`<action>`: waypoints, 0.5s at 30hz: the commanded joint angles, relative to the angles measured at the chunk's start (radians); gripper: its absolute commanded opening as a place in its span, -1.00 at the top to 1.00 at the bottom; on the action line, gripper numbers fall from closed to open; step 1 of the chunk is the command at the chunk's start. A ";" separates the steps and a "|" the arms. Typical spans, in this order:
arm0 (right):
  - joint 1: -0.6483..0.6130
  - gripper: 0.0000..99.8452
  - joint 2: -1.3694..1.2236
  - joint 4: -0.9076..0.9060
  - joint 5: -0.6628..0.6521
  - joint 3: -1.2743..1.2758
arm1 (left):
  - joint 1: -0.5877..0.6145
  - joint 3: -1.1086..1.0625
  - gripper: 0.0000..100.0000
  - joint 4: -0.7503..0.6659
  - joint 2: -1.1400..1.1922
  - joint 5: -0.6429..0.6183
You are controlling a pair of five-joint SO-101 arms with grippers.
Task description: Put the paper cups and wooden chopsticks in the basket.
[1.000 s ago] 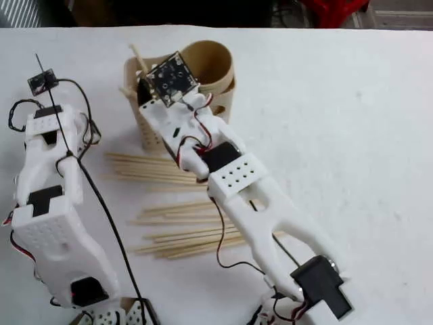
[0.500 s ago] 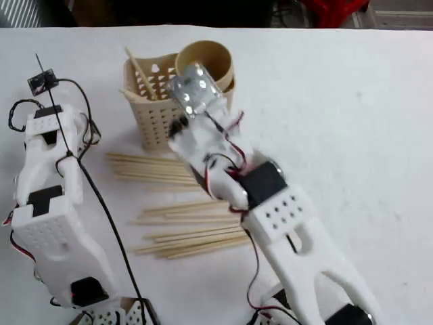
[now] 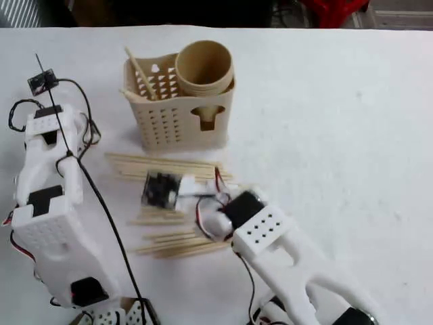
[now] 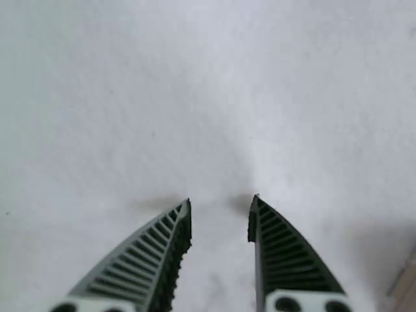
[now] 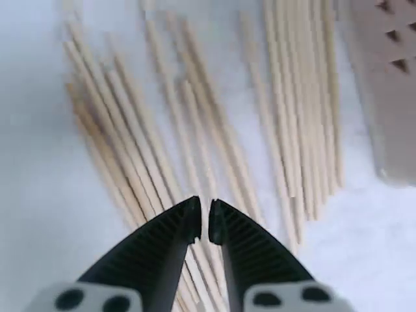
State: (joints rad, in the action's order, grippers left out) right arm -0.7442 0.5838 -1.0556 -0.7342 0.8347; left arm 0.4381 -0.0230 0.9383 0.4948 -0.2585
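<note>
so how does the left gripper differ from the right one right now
The left gripper has its jaws well apart; the right gripper has them almost together. The left gripper hangs over bare table; the right gripper hangs over the loose chopsticks beside the basket. Both have dark ribbed fingers.

From my remote station, the high view shows a white counter (image 3: 352,122) stretching almost edge to edge. Its matte surface is faintly speckled and evenly lit, with only soft shadows. Beyond the far edge runs a dark strip of room. A red object (image 3: 335,8), cut off by the frame, stands toward the right of that strip, just beside a pale grey patch (image 3: 399,17). A ribbed grey-white panel (image 3: 17,12) sits in the far left corner.
</note>
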 commanded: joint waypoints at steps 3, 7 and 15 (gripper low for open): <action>-0.015 0.92 0.033 0.131 -0.147 0.149 | -0.025 0.012 0.68 -0.018 -0.005 0.012; -0.015 0.92 0.033 0.231 -0.149 0.236 | -0.025 0.012 0.68 -0.018 -0.005 0.012; -0.061 0.92 0.033 0.259 -0.149 0.322 | -0.025 0.011 0.68 -0.018 -0.005 0.012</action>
State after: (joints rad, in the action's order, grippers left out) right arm -0.7672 0.5838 -0.8117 -0.8769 1.1523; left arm 0.4381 -0.0230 0.9383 0.4948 -0.2585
